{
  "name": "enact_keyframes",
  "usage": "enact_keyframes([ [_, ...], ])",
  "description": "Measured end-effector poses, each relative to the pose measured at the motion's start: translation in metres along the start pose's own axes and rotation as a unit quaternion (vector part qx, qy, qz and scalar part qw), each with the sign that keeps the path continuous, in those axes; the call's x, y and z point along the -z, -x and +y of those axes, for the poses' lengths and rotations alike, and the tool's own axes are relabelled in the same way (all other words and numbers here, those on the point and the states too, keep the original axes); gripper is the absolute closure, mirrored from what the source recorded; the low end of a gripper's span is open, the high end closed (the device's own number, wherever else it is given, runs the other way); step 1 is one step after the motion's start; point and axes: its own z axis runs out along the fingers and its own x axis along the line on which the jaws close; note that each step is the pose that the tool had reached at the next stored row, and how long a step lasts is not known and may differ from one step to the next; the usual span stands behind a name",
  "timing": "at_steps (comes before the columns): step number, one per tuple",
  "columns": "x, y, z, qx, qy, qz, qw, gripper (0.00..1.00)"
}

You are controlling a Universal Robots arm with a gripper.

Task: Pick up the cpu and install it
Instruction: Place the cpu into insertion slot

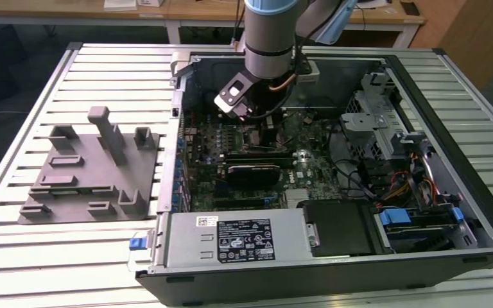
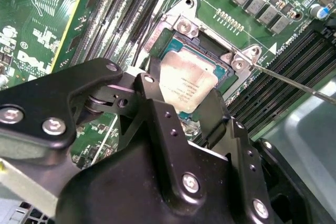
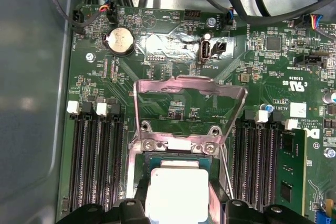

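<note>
Claw (image 2: 184, 97) clamped on the cpu (image 2: 186, 80) edges. The cpu sits at the open socket (image 3: 178, 144) on the motherboard (image 1: 307, 170). Arm (image 1: 268, 38) is upper centre of the exterior view.

A pale slatted metal table (image 1: 33, 96) spans the scene under even light. Beyond it stands a light wooden desk (image 1: 203, 9), with a brown wooden panel (image 1: 477, 32) at the exterior view's right. The floor (image 1: 33, 61) is dark.

One chip (image 3: 176, 195), one gripper (image 2: 181, 97), one round battery (image 3: 119, 40), one hinged socket frame (image 3: 189, 83), one open computer case (image 1: 315, 285), one grey rack (image 1: 84, 192), one slatted table (image 1: 24, 253).
</note>
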Motion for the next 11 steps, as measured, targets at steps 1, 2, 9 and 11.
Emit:
enact_keyframes([
  [1, 0.0000, 0.0000, 0.0000, -0.003, 0.0000, 0.0001, 1.0000, 0.47],
  [2, 0.0000, 0.0000, 0.0000, -0.006, 0.0000, 0.0004, 1.0000, 0.47],
  [9, 0.0000, 0.0000, 0.0000, -0.011, -0.0001, 0.0018, 0.9999, 0.47],
  [11, 0.0000, 0.0000, 0.0000, -0.011, -0.0001, 0.0019, 0.9999, 0.47],
])
